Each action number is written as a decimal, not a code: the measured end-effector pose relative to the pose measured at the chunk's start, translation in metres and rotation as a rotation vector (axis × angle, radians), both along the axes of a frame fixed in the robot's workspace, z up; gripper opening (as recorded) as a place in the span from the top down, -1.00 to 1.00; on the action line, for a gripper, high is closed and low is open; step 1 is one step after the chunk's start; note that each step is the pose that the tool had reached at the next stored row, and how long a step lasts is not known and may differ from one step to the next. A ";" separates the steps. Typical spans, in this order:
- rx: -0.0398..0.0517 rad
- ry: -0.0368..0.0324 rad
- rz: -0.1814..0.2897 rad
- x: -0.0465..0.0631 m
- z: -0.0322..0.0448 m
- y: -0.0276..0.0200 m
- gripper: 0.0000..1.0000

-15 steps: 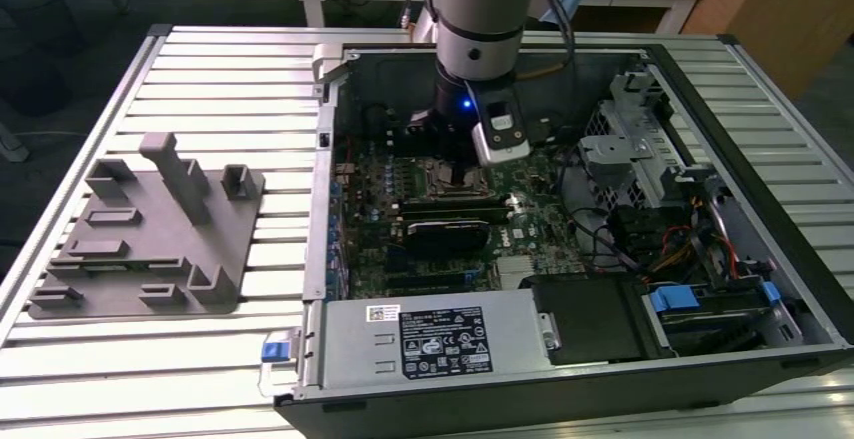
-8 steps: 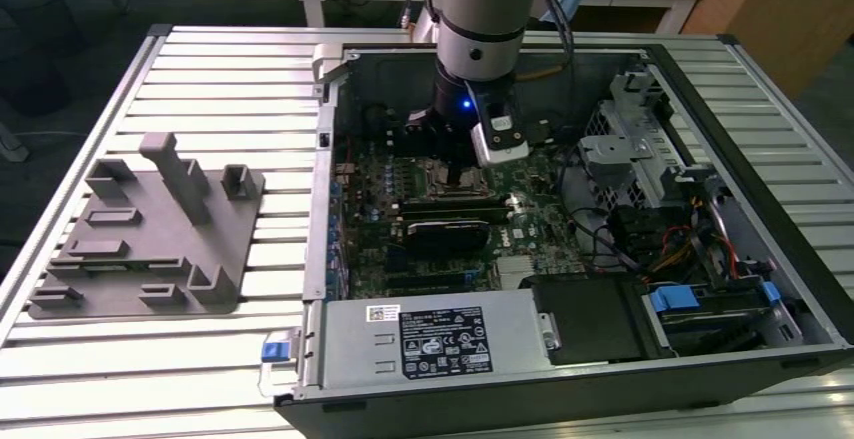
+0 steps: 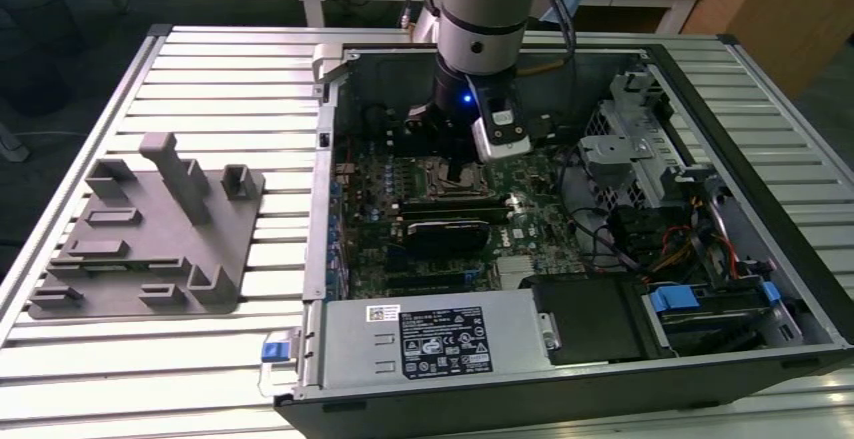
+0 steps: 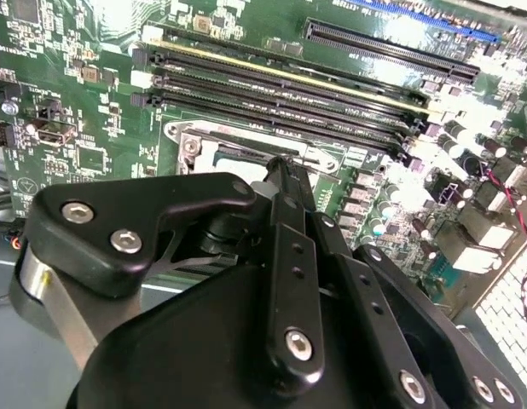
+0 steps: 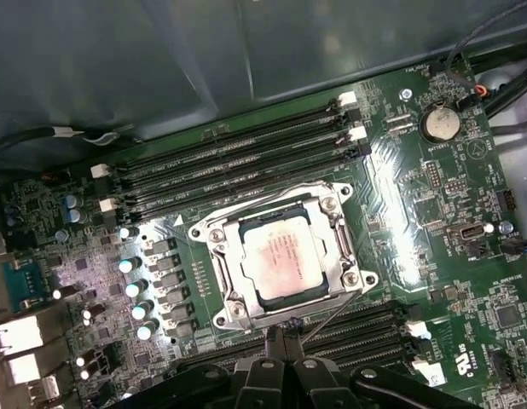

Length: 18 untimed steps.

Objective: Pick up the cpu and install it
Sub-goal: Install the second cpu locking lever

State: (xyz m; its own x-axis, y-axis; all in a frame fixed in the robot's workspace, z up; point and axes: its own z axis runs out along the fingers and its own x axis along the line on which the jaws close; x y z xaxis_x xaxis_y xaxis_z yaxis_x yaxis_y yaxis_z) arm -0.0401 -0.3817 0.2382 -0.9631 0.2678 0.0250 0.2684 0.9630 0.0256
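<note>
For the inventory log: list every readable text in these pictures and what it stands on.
Nothing reads clearly.
Power supply label: print too small to read.
White sticker: too small to read.
cpu top plate: faint print, blurred.
Motherboard markings: too small to read.

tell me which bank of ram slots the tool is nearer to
In the first wrist view, the tool is at the bank of slots beside the cpu, opposite the bank with white latches.

Exterior high; wrist views near motherboard (image 5: 434, 213)
</note>
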 end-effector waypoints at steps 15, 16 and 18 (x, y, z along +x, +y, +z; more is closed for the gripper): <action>-0.0003 0.0001 0.071 0.001 -0.0011 -0.0090 0.79; -0.0003 0.0001 0.088 0.001 -0.0016 -0.0090 0.79; -0.0004 0.0002 0.124 0.001 -0.0029 -0.0090 0.79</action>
State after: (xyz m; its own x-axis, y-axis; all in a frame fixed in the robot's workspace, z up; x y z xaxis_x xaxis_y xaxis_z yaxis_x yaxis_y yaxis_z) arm -0.0391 -0.3907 0.2353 -0.9888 0.1468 0.0250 0.1474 0.9887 0.0252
